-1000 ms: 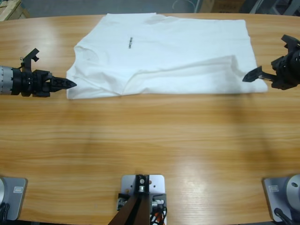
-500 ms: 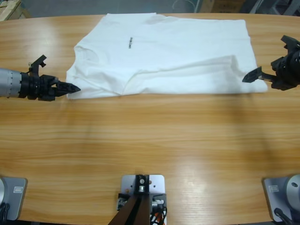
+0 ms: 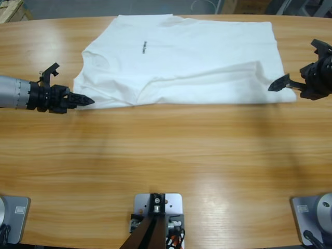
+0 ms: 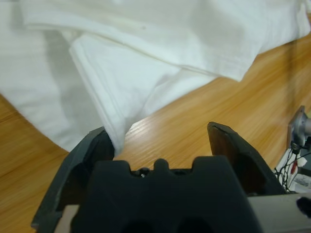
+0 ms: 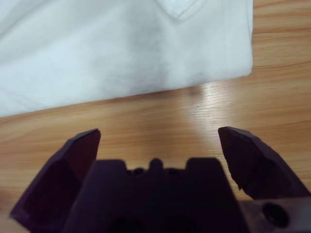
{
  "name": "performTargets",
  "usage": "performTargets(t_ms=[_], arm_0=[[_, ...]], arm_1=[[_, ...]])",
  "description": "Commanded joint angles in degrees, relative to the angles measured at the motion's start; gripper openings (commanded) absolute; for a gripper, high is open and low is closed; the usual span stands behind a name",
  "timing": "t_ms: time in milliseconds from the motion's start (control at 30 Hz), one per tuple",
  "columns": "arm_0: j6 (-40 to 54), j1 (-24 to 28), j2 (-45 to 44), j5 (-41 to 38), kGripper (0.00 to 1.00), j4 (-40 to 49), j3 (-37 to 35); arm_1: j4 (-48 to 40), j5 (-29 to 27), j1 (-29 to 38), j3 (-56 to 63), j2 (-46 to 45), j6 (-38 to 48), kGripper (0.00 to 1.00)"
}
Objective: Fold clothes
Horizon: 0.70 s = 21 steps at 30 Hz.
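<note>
T-shirt [image 3: 181, 57] lay along your table's [image 3: 166, 155] far edge; left gripper [image 3: 85, 99] gaped at its corner, right gripper [image 3: 277, 84] wide beside its opposite end.

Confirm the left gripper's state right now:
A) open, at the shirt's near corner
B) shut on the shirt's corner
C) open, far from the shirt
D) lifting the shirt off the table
A: the left gripper has its jaws spread, with the folded corner of the T-shirt right by one jaw and lying flat on the table.
</note>
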Motion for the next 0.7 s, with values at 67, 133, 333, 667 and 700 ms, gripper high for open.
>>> performTargets(t_ms=[67,133,333,667,700], arm_0=[[-0.1,-0.7,2.6,-1.2,0.623,-0.8,0.8],[0.0,-0.7,2.8,-1.3,0.605,-1.0,0.5],[0.5,-0.7,4.5,-1.7,0.527,-1.7,0.1],[0.3,-0.8,7.1,-3.2,0.531,-4.5,0.2],[0.2,-0.9,7.4,-3.3,0.531,-4.8,0.2]], arm_1=[[0.1,1.1,-0.5,1.7,-1.6,-0.3,1.000],[0.1,1.1,-0.5,1.7,-2.1,-0.3,1.000],[0.5,1.2,-0.5,1.7,-3.3,-0.3,1.000],[1.0,1.5,-0.5,2.1,-4.9,-0.3,1.000],[1.0,1.5,-0.5,2.1,-5.0,-0.3,1.000]])
